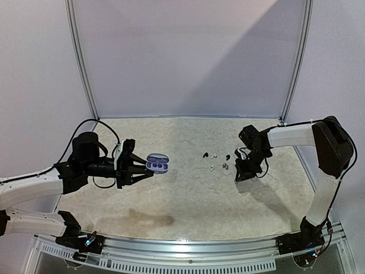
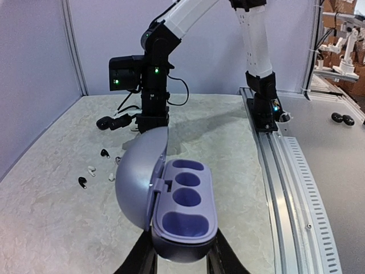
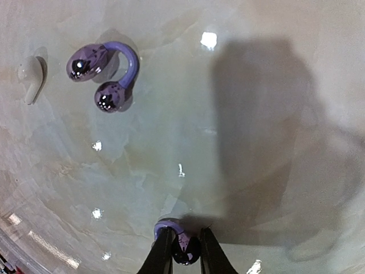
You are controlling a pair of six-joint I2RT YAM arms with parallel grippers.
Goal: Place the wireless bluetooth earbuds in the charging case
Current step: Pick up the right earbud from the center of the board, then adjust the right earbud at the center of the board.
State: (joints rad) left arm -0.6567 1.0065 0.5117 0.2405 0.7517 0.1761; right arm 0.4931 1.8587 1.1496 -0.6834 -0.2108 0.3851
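left jaws: drawn close together; pinching the charging case [image 1: 158, 164] by its lower shell, one dark finger [image 2: 142, 260] on each side of the base
charging case: lilac, pebble-shaped; held in the air above the desk [image 1: 188, 200], on the left side of it; lid swung open and standing up beside the tray; the tray's rounded wells face the left wrist camera
right jaws: nearly together; the two fingers [image 3: 162, 254] flank the dark round end of a purple earbud [image 3: 185, 251] and appear to press on it from both sides
purple earbud: clip-shaped, a short lilac arc showing beside the left finger; low at the desk on the right side; whether it rests on the surface or is just off it cannot be told
second purple earbud [image 3: 85, 61]: a curved band joining two glossy balls; lying free on the desk, well apart from the right jaws
white earbud [image 3: 31, 77]: lying on the desk just beside the second purple earbud, not touching it
loose earbuds [image 1: 213, 155]: tiny black, white and greyish pieces scattered on the desk between the two arms, nearer the right jaws; well apart from the charging case
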